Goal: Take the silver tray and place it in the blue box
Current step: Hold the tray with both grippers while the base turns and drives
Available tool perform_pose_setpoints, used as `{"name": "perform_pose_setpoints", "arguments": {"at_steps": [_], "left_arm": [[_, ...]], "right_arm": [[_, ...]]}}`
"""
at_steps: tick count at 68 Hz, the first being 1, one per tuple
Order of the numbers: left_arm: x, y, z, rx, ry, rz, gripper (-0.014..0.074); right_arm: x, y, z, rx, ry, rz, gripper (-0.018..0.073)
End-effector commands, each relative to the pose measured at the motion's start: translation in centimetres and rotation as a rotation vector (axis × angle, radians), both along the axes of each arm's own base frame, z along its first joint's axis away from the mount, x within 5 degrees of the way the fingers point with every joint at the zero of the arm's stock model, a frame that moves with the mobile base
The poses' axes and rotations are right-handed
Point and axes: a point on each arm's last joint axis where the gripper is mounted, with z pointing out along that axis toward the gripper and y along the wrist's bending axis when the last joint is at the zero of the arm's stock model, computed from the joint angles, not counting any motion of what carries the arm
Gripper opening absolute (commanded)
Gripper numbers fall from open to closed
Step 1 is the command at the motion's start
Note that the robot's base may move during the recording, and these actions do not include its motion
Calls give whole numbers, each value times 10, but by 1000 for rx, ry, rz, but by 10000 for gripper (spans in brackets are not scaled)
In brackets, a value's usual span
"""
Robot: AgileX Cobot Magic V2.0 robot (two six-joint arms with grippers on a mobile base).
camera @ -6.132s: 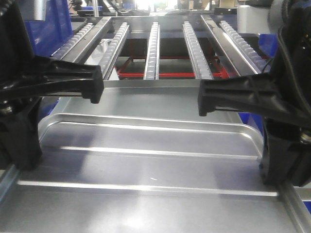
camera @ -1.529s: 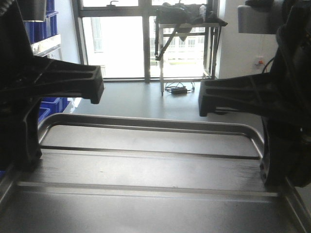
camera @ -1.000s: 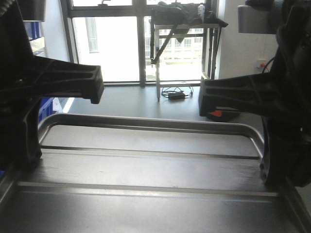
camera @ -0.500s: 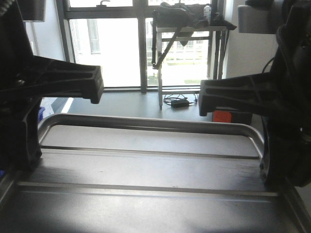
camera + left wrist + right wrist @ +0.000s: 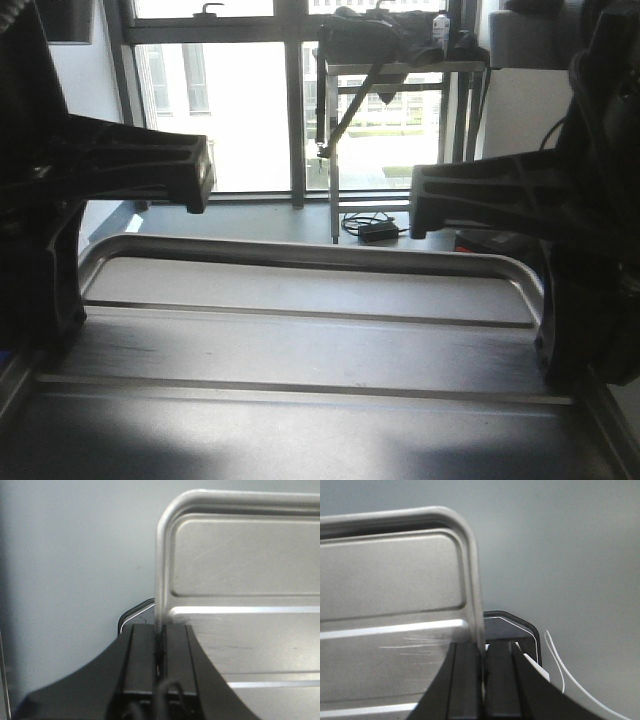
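Note:
The silver tray (image 5: 320, 340) is held level in the air and fills the lower half of the front view. My left gripper (image 5: 55, 335) is shut on its left rim. My right gripper (image 5: 565, 350) is shut on its right rim. In the left wrist view the fingers (image 5: 145, 655) of the left gripper (image 5: 160, 635) pinch the thin edge of the silver tray (image 5: 240, 580). The right wrist view shows the right gripper (image 5: 482, 652) clamped the same way on the silver tray (image 5: 390, 580). The blue box is out of view.
Ahead stands a large window (image 5: 240, 120) and a metal table (image 5: 400, 68) with dark gear on top. A cable bundle (image 5: 372, 228) lies on the grey floor beneath it. A white cable (image 5: 560, 665) lies on the floor under the right gripper.
Earlier the tray sat before a roller rack; now the window is behind it. In the last second blue bins slid out at the left. Both grips are unchanged.

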Motion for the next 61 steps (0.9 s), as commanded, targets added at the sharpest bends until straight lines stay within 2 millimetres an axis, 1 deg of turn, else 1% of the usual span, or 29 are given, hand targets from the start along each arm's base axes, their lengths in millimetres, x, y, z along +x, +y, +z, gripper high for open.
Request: {"name": "perform_pose_setpoints", "arguments": {"at_steps": [1,61], "left_arm": [[-3,-4,14,-74,-30,-20,-100],[-3,-4,14,-74,-30,-20,-100]], "right_arm": [[4,4,17,78,-86,25,70],[4,4,17,78,-86,25,70]]}}
